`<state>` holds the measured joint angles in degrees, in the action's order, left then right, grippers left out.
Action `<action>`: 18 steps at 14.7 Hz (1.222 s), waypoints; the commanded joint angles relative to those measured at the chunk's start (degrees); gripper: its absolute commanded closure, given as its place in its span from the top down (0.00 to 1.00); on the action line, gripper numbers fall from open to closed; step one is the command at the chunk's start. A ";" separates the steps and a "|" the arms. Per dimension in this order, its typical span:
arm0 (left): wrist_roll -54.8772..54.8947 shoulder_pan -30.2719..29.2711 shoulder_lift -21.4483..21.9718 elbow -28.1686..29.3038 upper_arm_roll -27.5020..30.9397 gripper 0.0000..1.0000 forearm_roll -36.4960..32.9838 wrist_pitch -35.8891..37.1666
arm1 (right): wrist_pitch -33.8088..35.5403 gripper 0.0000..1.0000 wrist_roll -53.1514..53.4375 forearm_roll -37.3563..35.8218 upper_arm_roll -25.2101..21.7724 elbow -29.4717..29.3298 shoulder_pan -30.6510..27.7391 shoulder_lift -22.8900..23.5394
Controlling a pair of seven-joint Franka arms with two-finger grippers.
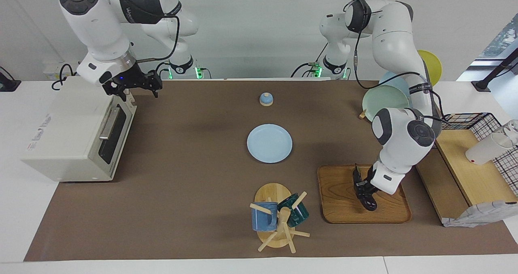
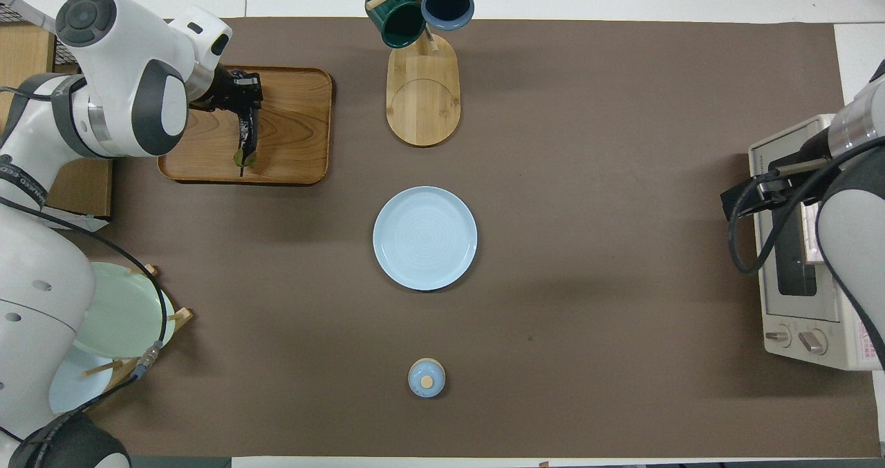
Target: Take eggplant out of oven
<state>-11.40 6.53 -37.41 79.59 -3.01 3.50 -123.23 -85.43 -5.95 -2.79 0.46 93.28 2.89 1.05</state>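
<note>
The cream-white oven (image 1: 68, 132) (image 2: 795, 274) stands at the right arm's end of the table with its glass door closed. My right gripper (image 1: 133, 88) hangs open over the oven's top front edge, near the middle, holding nothing. The dark glossy eggplant (image 1: 369, 203) (image 2: 247, 136) is out of the oven, nearly flat over a wooden tray (image 1: 344, 209) (image 2: 290, 129). My left gripper (image 1: 360, 185) (image 2: 242, 105) is shut on it. I cannot tell whether the eggplant touches the tray.
A light blue plate (image 1: 269, 143) (image 2: 424, 238) lies mid-table. A mug rack (image 1: 279, 217) (image 2: 422, 88) stands at the table's edge farthest from the robots. A small blue lidded pot (image 1: 266, 99) sits nearer to the robots. A plate rack (image 1: 384, 100) and black wire basket (image 1: 485, 124) flank the left arm.
</note>
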 commanded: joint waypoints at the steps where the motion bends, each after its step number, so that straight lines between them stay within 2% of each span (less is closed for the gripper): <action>1: 1.82 -0.12 0.33 0.22 0.19 0.99 -0.78 -0.08 | 0.01 1.00 0.76 0.76 -0.54 1.99 0.01 -1.84; 5: 1.82 -0.20 0.59 -0.39 0.28 1.00 -0.87 1.40 | 0.27 1.00 0.41 1.03 -0.55 1.90 -0.52 -1.84; 8: 1.56 -0.29 3.30 -0.31 0.28 1.00 -0.52 3.16 | -0.60 1.00 0.85 1.29 -0.63 1.55 -1.57 -1.75; 12: 1.38 -1.26 10.76 0.13 0.72 1.00 -0.78 11.05 | -3.16 1.00 0.76 1.29 -0.72 1.20 -1.57 -1.75; 18: 1.56 -0.91 22.98 1.00 0.72 1.00 -3.33 29.07 | -3.60 1.00 3.22 3.14 -0.72 1.11 -4.47 -1.66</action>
<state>-10.15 5.41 -18.59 78.31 -2.28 1.41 -98.56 -88.01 -3.96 -1.68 -0.63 93.55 -0.32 0.35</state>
